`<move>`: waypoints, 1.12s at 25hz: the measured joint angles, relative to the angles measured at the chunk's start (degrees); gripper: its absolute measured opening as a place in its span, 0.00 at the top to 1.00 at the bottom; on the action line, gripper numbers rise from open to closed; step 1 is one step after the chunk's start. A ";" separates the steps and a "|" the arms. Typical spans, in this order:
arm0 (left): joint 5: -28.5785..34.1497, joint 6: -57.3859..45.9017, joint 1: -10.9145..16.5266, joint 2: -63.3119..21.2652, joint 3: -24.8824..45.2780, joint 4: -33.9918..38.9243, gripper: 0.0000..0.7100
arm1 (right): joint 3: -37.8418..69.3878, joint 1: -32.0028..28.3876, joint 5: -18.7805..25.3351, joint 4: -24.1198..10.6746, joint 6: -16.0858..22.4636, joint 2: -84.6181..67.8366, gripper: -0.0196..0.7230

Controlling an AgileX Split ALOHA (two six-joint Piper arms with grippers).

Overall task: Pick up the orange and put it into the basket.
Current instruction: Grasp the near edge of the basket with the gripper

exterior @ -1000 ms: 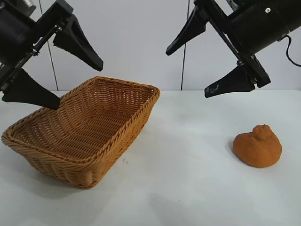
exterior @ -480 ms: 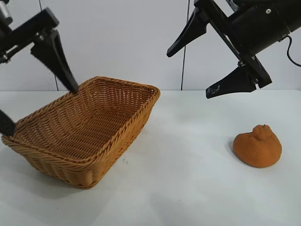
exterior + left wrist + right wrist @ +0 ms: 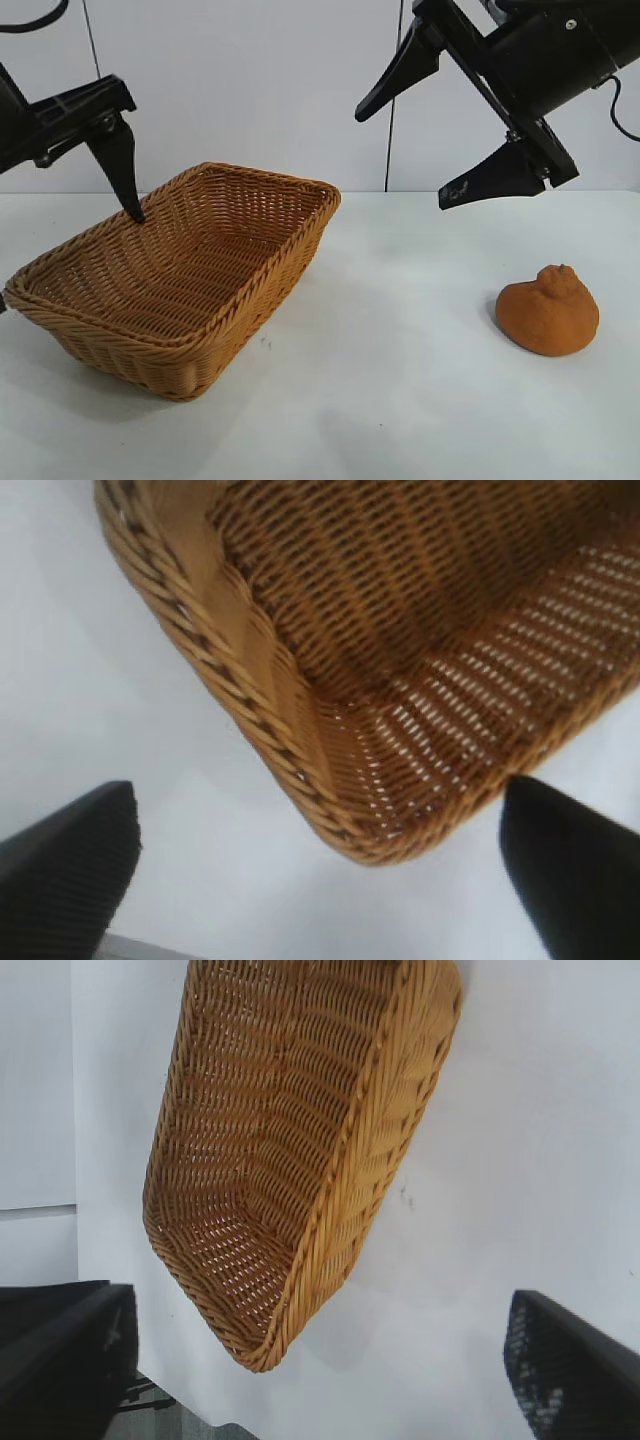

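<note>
The orange [image 3: 548, 310], lumpy, matte and knobbed on top, sits on the white table [image 3: 400, 400] well apart from the woven wicker basket [image 3: 180, 275]. Both grippers are spread wide and empty: the right gripper [image 3: 410, 150] above the table between basket and orange, the left gripper [image 3: 60, 260] at the basket's left side.

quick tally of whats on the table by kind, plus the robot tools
orange: 1
basket: 1
tools: 2, left tool and right tool, both open
total: 4
</note>
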 joint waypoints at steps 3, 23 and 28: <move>-0.70 -2.46 0.00 2.72 0.00 0.19 0.02 | 0.00 0.00 0.00 -0.05 0.00 0.00 0.05; -8.92 -8.61 0.00 17.79 0.00 0.92 0.04 | 0.00 0.00 -0.85 -0.58 0.00 0.00 0.05; -9.34 -9.39 0.00 17.79 0.00 1.40 0.21 | 0.00 0.00 -0.48 -0.58 0.00 0.00 0.05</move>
